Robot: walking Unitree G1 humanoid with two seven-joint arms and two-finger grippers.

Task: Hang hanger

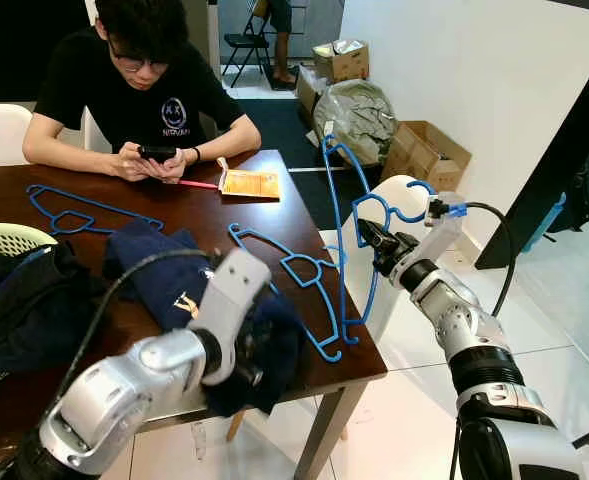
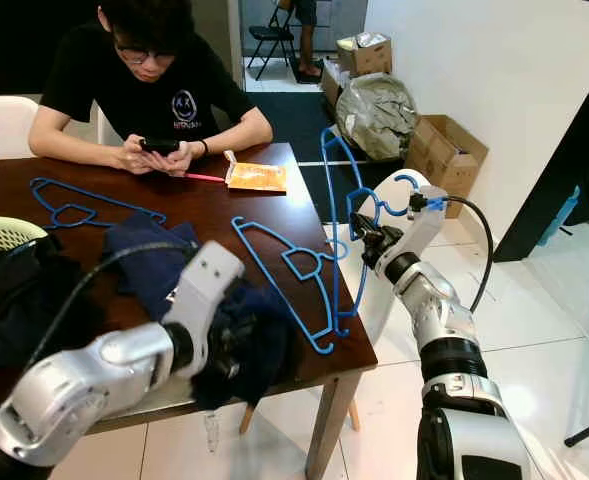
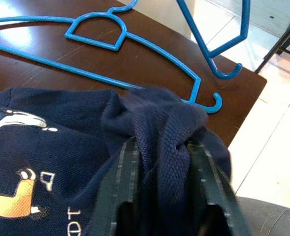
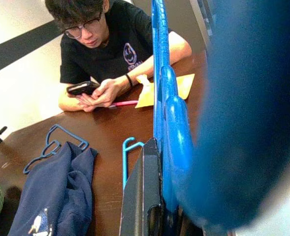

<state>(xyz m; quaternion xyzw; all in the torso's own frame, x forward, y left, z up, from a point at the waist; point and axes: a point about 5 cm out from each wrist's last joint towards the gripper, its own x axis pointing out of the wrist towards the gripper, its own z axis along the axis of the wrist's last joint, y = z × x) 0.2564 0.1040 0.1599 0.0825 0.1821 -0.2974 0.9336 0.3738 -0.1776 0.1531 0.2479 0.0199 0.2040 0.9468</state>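
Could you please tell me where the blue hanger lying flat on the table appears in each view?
Left eye view: hanger, table's right edge, beside navy shirt.
Right eye view: same place.
Left wrist view: across the top, behind the shirt.
Right wrist view: only its far end.
Shared landmark: the navy shirt.

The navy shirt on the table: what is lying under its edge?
One end of a flat blue hanger runs under the navy shirt, which the left hand pinches. The covered part is hidden. The right hand holds another hanger upright.
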